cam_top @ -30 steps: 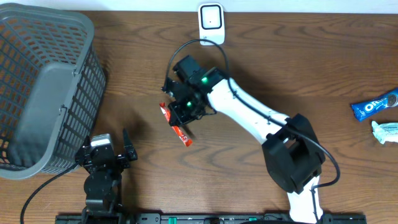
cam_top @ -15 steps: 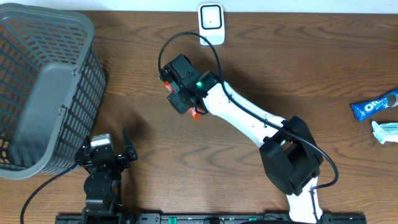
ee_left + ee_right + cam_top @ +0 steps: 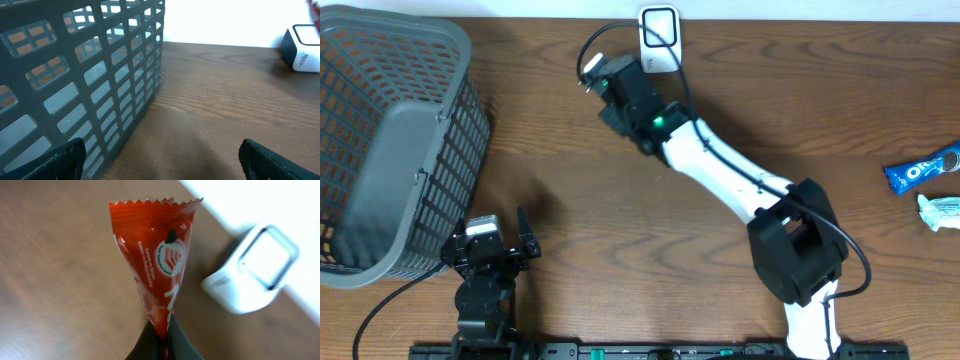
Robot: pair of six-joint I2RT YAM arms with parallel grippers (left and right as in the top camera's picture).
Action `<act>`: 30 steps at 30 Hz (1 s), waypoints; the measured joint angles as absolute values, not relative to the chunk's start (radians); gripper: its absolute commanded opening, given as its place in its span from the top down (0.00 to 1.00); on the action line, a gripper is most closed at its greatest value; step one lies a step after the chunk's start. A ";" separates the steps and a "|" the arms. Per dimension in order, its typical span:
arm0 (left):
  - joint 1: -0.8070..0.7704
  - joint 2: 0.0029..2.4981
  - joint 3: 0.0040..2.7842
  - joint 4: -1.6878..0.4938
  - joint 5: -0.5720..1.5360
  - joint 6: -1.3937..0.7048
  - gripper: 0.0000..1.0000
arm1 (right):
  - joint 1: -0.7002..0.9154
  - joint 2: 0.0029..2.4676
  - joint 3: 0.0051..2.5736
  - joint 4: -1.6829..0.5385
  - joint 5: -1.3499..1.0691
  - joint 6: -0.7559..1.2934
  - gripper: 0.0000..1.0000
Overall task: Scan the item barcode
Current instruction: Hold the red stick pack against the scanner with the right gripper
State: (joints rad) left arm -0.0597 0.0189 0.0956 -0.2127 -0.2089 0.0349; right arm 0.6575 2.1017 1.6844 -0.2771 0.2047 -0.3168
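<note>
1. Your right tool [image 3: 162, 342] is pinching the red packet [image 3: 157, 265], held up just beside the scanner [image 3: 252, 275].
2. Your left tool [image 3: 165, 162] is open and empty.
3. Pick-up looks done; the scan itself is left.

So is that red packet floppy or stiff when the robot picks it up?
Probably fairly floppy: the red snack packet is thin wrapper, pinched narrow where the jaws squeeze it. It likely weighs little, since it stands out from that one pinch without drooping. The shiny film might be slippery.
</note>
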 measured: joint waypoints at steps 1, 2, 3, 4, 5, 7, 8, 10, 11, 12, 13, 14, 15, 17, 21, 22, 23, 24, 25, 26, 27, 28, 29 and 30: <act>-0.060 0.019 0.096 -0.213 -0.209 0.035 0.02 | 0.641 2.102 1.684 -0.244 0.207 -0.349 0.99; -0.060 0.019 0.096 -0.213 -0.209 0.035 0.02 | 0.628 2.102 1.684 -0.218 0.208 -0.374 0.99; -0.060 0.019 0.096 -0.213 -0.209 0.035 0.02 | 0.615 2.102 1.684 -0.188 0.209 -0.408 0.99; -0.060 0.019 0.096 -0.213 -0.209 0.035 0.02 | 0.602 2.102 1.684 -0.157 0.210 -0.442 0.99; -0.060 0.019 0.096 -0.213 -0.209 0.035 0.02 | 0.588 2.102 1.684 -0.128 0.209 -0.479 0.99; -0.060 0.019 0.096 -0.213 -0.209 0.035 0.02 | 0.566 2.103 1.683 -0.049 0.205 -0.559 0.99; -0.060 0.019 0.096 -0.213 -0.209 0.035 0.02 | 0.558 2.103 1.682 -0.014 0.206 -0.588 0.99; -0.060 0.019 0.096 -0.213 -0.209 0.035 0.02 | 0.546 2.110 1.683 0.072 0.201 -0.662 0.99; -0.060 0.019 0.096 -0.213 -0.209 0.035 0.02 | 0.542 2.117 1.689 0.097 0.201 -0.695 0.99; -0.060 0.019 0.096 -0.213 -0.209 0.035 0.02 | 0.539 2.127 1.699 0.108 0.202 -0.722 0.99; -0.060 0.019 0.096 -0.213 -0.209 0.035 0.02 | 0.537 2.146 1.718 0.113 0.202 -0.751 0.99; -0.060 0.019 0.096 -0.213 -0.209 0.035 0.02 | 0.533 2.174 1.745 0.114 0.202 -0.775 0.99; -0.060 0.019 0.096 -0.213 -0.209 0.035 0.02 | 0.531 2.214 1.785 0.115 0.204 -0.802 0.99; -0.060 0.019 0.096 -0.213 -0.209 0.035 0.02 | 0.527 2.306 1.875 0.114 0.202 -0.841 0.99; -0.060 0.019 0.096 -0.213 -0.209 0.035 0.02 | 0.507 2.455 2.033 0.085 0.181 -0.858 0.99; -0.060 0.019 0.096 -0.213 -0.209 0.035 0.02 | 0.497 2.489 2.072 0.073 0.173 -0.861 0.99; -0.060 0.019 0.096 -0.213 -0.209 0.035 0.02 | 0.488 2.516 2.106 0.067 0.168 -0.864 0.99; -0.060 0.019 0.096 -0.213 -0.209 0.035 0.02 | 0.477 2.536 2.135 0.063 0.158 -0.866 0.99; -0.060 0.019 0.096 -0.213 -0.209 0.035 0.02 | 0.467 2.551 2.156 0.061 0.149 -0.870 0.99; -0.060 0.019 0.096 -0.213 -0.209 0.035 0.02 | 0.458 2.559 2.171 0.061 0.142 -0.875 0.99; -0.060 0.019 0.096 -0.213 -0.209 0.035 0.02 | 0.451 2.564 2.186 0.061 0.136 -0.883 0.99; -0.060 0.019 0.096 -0.213 -0.209 0.035 0.02 | 0.443 2.566 2.197 0.059 0.132 -0.893 0.99; -0.060 0.019 0.096 -0.213 -0.209 0.035 0.02 | 0.439 2.566 2.203 0.058 0.128 -0.904 0.99; -0.060 0.019 0.096 -0.213 -0.209 0.035 0.02 | 0.435 2.566 2.212 0.055 0.126 -0.915 0.99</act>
State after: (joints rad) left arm -0.0597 0.0189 0.0956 -0.2127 -0.2092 0.0349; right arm 0.4355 2.5656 2.2116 0.0551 0.1257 -0.9146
